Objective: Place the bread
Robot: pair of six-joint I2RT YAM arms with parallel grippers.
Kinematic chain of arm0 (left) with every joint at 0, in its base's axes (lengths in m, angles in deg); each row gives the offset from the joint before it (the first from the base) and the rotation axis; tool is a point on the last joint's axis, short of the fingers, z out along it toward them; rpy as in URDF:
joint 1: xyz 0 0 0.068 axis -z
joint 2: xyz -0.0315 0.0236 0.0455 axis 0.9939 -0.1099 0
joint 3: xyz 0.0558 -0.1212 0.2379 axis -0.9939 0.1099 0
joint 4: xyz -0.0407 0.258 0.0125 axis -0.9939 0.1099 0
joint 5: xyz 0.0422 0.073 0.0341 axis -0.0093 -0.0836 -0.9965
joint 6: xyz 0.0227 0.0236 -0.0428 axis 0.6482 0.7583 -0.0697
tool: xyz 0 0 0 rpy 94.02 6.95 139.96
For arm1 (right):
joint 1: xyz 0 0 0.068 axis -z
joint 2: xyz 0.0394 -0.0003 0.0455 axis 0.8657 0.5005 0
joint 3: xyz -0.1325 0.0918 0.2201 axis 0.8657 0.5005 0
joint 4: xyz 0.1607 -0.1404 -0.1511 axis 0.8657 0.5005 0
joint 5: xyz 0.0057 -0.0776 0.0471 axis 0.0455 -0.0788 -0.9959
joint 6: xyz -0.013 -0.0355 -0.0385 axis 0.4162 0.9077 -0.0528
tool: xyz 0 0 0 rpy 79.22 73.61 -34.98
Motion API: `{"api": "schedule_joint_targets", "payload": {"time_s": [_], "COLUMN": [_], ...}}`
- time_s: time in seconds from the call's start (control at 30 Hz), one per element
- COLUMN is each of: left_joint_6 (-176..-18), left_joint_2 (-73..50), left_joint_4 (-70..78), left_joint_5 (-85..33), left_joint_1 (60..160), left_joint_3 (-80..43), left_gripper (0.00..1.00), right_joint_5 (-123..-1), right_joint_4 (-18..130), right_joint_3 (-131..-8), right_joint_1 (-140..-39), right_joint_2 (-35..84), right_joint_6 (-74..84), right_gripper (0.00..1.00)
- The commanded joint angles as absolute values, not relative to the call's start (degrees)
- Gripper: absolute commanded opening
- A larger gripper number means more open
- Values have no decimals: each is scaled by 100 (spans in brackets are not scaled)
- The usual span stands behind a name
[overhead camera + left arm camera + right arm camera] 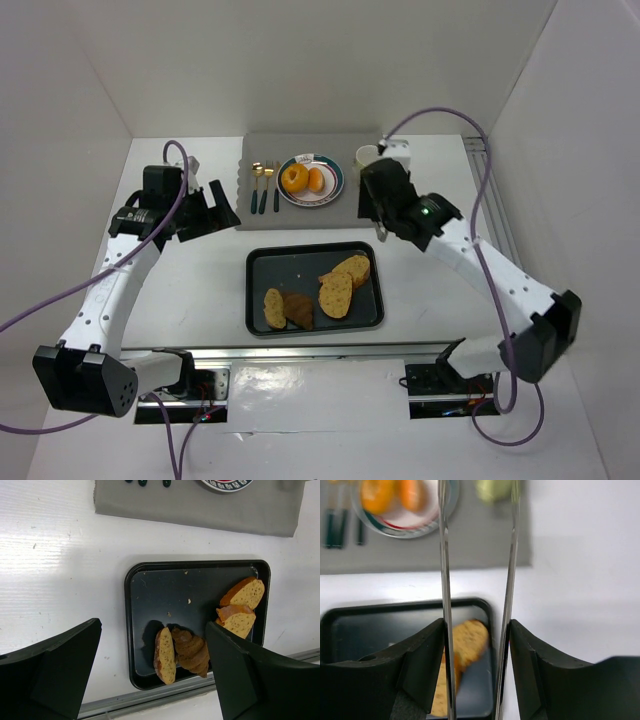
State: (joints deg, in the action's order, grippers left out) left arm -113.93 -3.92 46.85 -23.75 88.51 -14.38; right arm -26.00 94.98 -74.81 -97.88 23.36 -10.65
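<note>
Placing progress: probably done, or paused between slices; nothing carried.
Bread [336,295]: three cut slices, golden crust, speckled crumb, and a brown croissant; lying inside black tray [249,290] on counter [200,270].
Right pincer [476,630]: pinching empty tongs [444,555], above tray's far right corner.
Left pincer [152,627]: spread, empty.

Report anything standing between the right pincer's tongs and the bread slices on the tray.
Nothing visible does. The tongs in the right pincer hang beside the tray, at its far right corner; only open air separates them from the nearest bread slice.
</note>
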Motion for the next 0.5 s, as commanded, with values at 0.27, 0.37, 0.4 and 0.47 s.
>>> {"api": "schedule_joint_targets", "payload": {"time_s": [0.27, 0.37, 0.4, 0.47], "left_joint_6": [-11229, -11229, -11229, -11229], "left_joint_2": [-229, -229, -229, -229], "left_joint_4": [4731, 4732, 4732, 4732], "left_joint_5": [-2383, -2524, -2524, -2524], "left_joint_1": [8764, 8764, 8764, 8764], "left_joint_3": [-1400, -1400, -1400, -1462], "left_gripper": [99, 99, 99, 99], "right_joint_5": [-2396, -2511, -2511, -2511], "right_joint_4": [8110, 7541, 7363, 6803], "right_joint_3": [-5639, -5815, -5885, -5885], "right_joint_1": [-7643, -7167, -7087, -6885], "right_joint_2": [1795, 2498, 2674, 3201], "right_joint_6": [-1100, -819, -766, -686], "right_gripper": [60, 60, 60, 60]}}
